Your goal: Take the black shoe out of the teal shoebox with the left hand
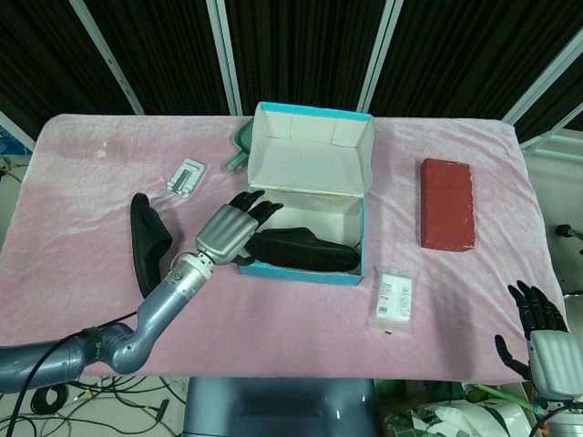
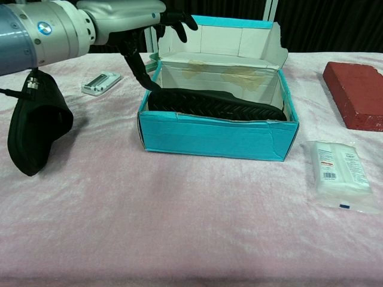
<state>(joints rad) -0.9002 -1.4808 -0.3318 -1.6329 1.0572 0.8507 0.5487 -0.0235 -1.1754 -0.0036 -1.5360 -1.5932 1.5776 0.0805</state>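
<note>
Left robot hand (image 1: 233,229), fingers spread, reaches into teal shoebox (image 2: 215,139).

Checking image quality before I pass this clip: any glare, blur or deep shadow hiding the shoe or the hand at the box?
Head view: even light, sharp, no glare; the black shoe shows little detail, dark against the teal shoebox. Chest view: the left hand is close and cropped at the top edge, its dark fingers merge with the shoe's end, so contact cannot be told; tread is clear.
</note>
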